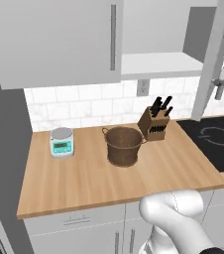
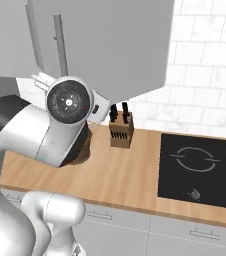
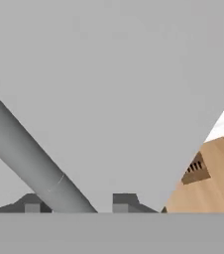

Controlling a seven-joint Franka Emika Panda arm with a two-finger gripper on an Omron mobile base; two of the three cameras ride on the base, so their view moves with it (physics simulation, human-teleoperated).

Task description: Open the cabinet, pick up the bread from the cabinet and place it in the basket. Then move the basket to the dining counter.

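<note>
The cabinet (image 1: 59, 39) has its left door shut, while its right door (image 1: 209, 64) is swung out, baring a pale shelf (image 1: 158, 64). No bread shows on the visible part of that shelf. In the hand view the door's silver bar handle (image 3: 29, 154) runs slantwise down between the fingertips of my gripper (image 3: 77, 203), which is still open around it. The door panel (image 3: 114, 89) lies close behind. The dark brown woven basket (image 1: 124, 146) stands on the wooden worktop under the cabinet, half hidden by my arm in the right base view (image 2: 82, 150). The dining counter is out of view.
A knife block (image 1: 155, 124) stands just right of the basket, against the tiled wall. A white kitchen scale (image 1: 62, 142) sits to the left. A black hob (image 2: 200, 165) fills the worktop's right end. My arm's elbow (image 2: 67, 102) rises in front of the open door.
</note>
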